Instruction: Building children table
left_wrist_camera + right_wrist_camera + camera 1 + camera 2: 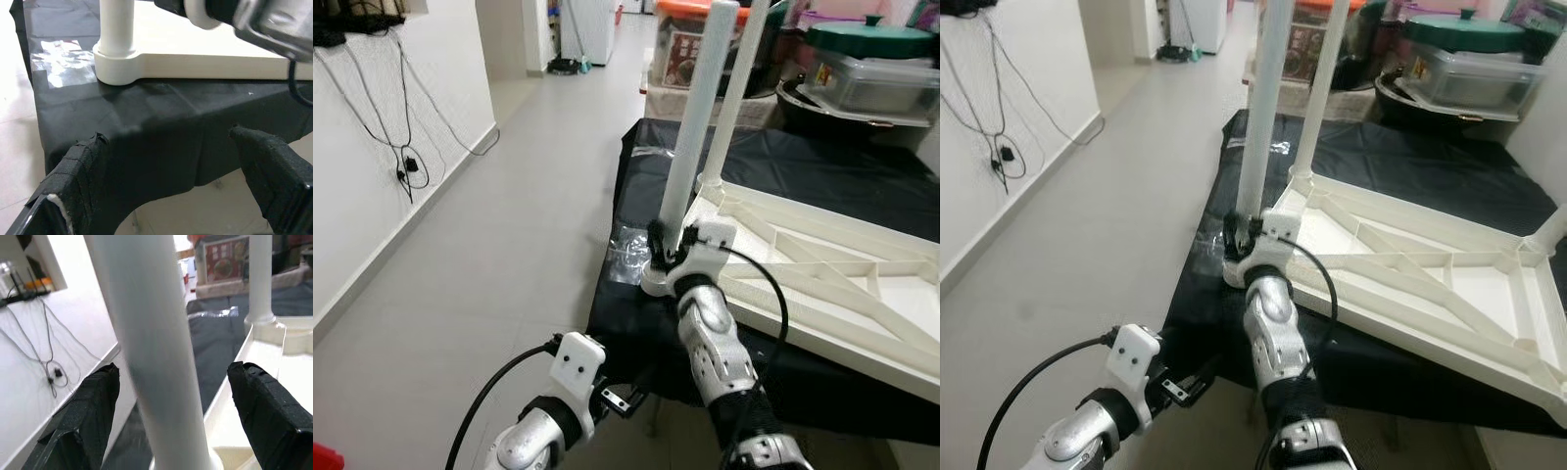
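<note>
Tabletop (1449, 284) lies upside down on the black cloth (822, 176), leg (690, 147) standing in the near corner socket. Right gripper (668, 243) straddles its base, jaws wide, not pinching. Left gripper (1197, 377) hangs open just off the edge. Next I'd guess back away from the leg

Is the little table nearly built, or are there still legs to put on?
Partway. The white tabletop lies upside down on the black cloth, and two legs already stand in their corner sockets. The right gripper is around the near leg, fingers apart. A third leg shows at the edge. The near right corner looks bare. The left gripper waits just off the table edge, open.
</note>
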`<state>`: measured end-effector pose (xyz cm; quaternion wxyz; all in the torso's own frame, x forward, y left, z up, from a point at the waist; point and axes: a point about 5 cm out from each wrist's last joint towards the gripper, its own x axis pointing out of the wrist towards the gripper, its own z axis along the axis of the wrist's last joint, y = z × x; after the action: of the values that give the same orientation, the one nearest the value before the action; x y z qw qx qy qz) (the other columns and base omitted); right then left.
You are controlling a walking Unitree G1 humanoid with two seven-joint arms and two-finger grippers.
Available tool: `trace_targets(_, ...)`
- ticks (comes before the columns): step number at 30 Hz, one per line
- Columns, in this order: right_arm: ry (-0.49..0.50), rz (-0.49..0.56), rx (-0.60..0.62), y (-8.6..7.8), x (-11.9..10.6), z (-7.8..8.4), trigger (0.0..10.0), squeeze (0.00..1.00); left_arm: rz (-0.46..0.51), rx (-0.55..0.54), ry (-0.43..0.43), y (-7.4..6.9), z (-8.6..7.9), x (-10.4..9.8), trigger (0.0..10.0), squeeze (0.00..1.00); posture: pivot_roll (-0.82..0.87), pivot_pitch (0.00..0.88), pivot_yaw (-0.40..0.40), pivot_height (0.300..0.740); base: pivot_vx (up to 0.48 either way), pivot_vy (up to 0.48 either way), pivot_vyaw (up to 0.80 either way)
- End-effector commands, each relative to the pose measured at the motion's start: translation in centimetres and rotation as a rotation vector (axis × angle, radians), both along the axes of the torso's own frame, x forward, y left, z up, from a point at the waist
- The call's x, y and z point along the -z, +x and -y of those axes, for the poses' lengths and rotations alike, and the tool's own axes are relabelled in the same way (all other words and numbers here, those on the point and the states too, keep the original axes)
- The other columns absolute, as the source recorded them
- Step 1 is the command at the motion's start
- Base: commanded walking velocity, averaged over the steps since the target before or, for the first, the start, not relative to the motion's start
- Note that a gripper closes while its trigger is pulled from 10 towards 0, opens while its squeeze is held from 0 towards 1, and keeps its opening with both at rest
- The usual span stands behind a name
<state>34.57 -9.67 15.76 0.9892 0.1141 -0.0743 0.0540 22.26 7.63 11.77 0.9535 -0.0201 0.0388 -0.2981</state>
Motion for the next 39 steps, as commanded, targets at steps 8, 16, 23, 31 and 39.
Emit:
trace_targets(8, -0.028, -0.030, 0.008, -1.1, 1.1, 0.9, 10.0, 0.00, -0.017, -0.001, 0.018, 0.0, -0.1, 0.5, 10.0, 0.00, 0.11, 0.038, -0.073, 0.740, 0.000, 0.000, 0.00)
trace_targets(16, -0.076, -0.044, 0.027, -1.5, 1.4, 2.2, 10.0, 0.00, -0.017, 0.001, 0.019, 0.0, 0.0, 0.6, 10.0, 0.00, 0.11, 0.034, -0.077, 0.740, 0.000, 0.000, 0.00)
trace_targets(23, -0.065, -0.023, -0.031, -1.4, 0.4, 0.9, 10.0, 0.00, -0.023, 0.005, 0.018, 0.0, 0.1, 0.8, 10.0, 0.00, 0.11, 0.020, -0.078, 0.740, 0.000, 0.000, 0.00)
trace_targets(31, -0.193, -0.070, 0.028, -1.5, 1.8, 2.6, 10.0, 0.00, -0.020, -0.005, 0.016, 0.0, 0.1, 0.7, 10.0, 0.00, 0.10, 0.014, -0.083, 0.740, 0.000, 0.000, 0.00)
trace_targets(39, -0.221, -0.113, 0.039, -4.4, 3.8, 3.1, 10.0, 0.00, -0.023, -0.027, 0.010, 0.2, -0.3, 0.8, 10.0, 0.00, 0.09, 0.017, -0.069, 0.740, 0.000, 0.000, 0.00)
